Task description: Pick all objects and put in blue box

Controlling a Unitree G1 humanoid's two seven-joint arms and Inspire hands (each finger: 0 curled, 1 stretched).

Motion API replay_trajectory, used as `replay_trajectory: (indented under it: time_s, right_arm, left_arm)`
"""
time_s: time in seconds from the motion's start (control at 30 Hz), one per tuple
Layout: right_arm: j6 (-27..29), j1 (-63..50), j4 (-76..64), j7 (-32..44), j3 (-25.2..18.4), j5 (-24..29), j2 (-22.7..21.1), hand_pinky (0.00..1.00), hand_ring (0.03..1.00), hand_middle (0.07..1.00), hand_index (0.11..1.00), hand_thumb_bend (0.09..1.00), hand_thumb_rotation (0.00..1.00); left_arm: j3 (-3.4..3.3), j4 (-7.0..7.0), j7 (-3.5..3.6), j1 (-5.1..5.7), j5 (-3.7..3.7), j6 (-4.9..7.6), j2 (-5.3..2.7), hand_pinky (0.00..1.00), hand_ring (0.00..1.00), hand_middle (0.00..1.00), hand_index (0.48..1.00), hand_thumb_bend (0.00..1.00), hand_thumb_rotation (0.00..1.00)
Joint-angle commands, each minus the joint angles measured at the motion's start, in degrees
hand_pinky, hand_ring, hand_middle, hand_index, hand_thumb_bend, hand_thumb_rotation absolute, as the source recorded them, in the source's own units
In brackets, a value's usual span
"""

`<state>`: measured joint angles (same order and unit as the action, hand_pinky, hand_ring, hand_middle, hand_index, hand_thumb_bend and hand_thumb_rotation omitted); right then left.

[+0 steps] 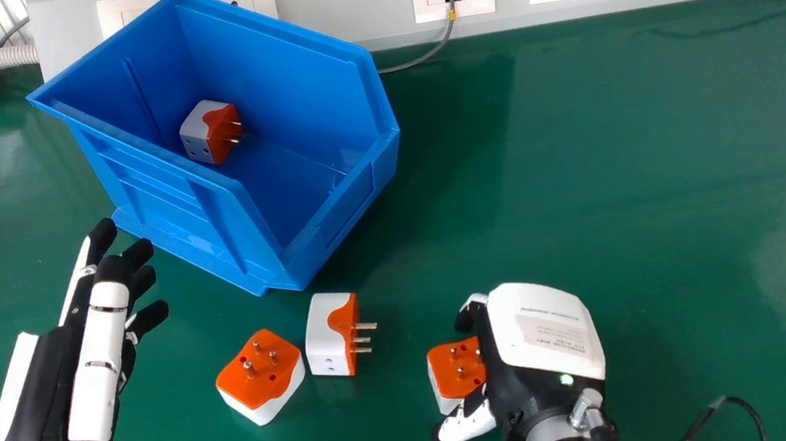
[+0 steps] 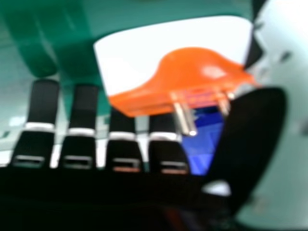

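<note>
The green table [image 1: 616, 190] has the blue box [image 1: 289, 70] at its far edge, on the left, with one plug inside [image 1: 208, 132]. Well back from that edge, the right hand [image 1: 543, 329] has its fingers and thumb round a plug with pins up [image 1: 456, 367], on the hand's left side. I can't tell how tight they squeeze, if at all. The box is farther off and to the left, so the plug should go up past two loose plugs [image 1: 332, 334] and over the box's near corner. The left hand [image 1: 56, 424] rests open, left of them
</note>
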<state>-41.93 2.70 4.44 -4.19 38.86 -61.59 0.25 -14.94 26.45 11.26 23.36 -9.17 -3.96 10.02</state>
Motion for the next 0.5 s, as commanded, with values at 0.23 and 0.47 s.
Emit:
replay_trajectory:
  time_s: [0.23, 0.47]
  right_arm:
    - [2.36, -3.20, 2.01, 2.05, -2.34, 5.08, 0.13, 0.59, 0.699, 0.737, 0.649, 0.594, 0.15]
    - [4.90, -4.01, 0.81, 1.77, -5.01, 7.83, 1.25, 0.39, 0.482, 0.608, 0.572, 0.559, 0.07]
  left_arm:
    - [-0.17, 2.26, 0.02, 0.11, -0.68, -0.08, 0.22, 0.89, 0.94, 0.94, 0.983, 0.43, 1.00]
    - [-0.37, 2.59, 0.08, 0.60, -0.71, -0.24, 0.29, 0.89, 0.94, 0.94, 0.983, 0.43, 1.00]
